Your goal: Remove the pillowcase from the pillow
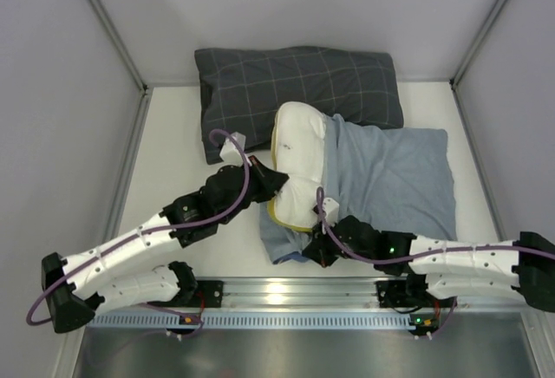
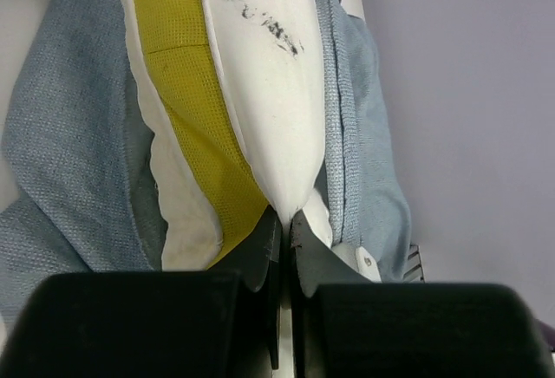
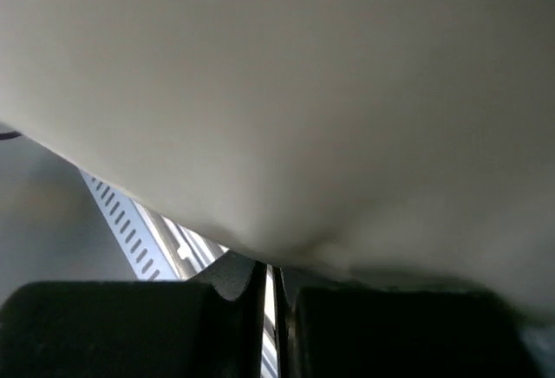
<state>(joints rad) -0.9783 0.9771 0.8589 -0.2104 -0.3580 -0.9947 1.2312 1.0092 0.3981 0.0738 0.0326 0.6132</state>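
At the table's middle, the pillow sticks half out of the pillowcase, white with yellow piping. Your left wrist and top external views show the left gripper clenched on its piped edge. The right gripper pinches pale cloth, the pillow by its colour.

No legible text, label, brand, number or sign appears in any of our three views. The sole candidate, a smeared black mark on the pillow, we cannot read as characters.
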